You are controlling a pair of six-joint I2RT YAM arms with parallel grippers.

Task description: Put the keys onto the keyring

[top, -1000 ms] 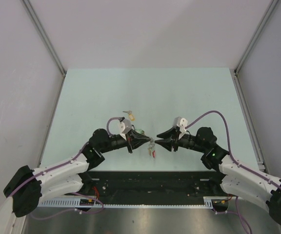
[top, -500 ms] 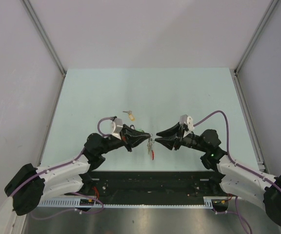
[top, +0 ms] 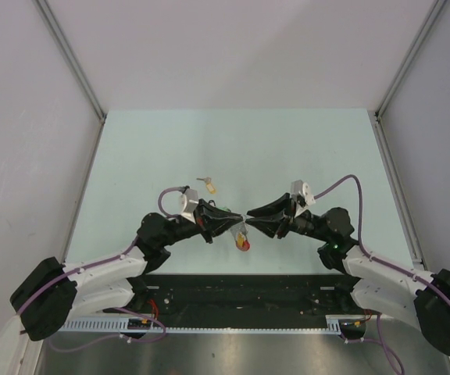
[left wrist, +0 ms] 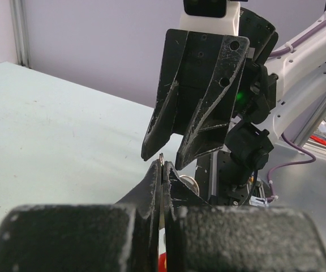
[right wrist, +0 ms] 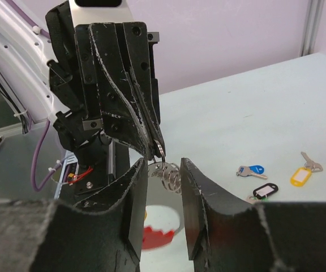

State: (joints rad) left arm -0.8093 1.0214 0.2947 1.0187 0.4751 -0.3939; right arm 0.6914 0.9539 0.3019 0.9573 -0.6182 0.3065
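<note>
My left gripper (top: 237, 222) is shut on the thin metal ring of the keyring (top: 243, 241), which hangs below its tips with its red arc lowest. In the left wrist view the ring's edge (left wrist: 162, 160) shows between my shut fingertips. My right gripper (top: 251, 219) is open and faces the left one tip to tip. In the right wrist view its jaws stand on either side of the keyring's hanging silver coil (right wrist: 170, 174), not touching it. A blue key (right wrist: 251, 170), a black-tagged key (right wrist: 265, 190) and a yellow-tagged key (right wrist: 301, 175) lie on the table beyond.
One beige-tagged key (top: 208, 185) lies on the pale green table (top: 287, 148) behind the left arm. Grey walls enclose the table at the left, right and back. The arm bases and a cable rail (top: 233, 324) run along the near edge.
Both gripper tips have moved a little higher above the table. The keyring moved with the left gripper and its red part has swung.
</note>
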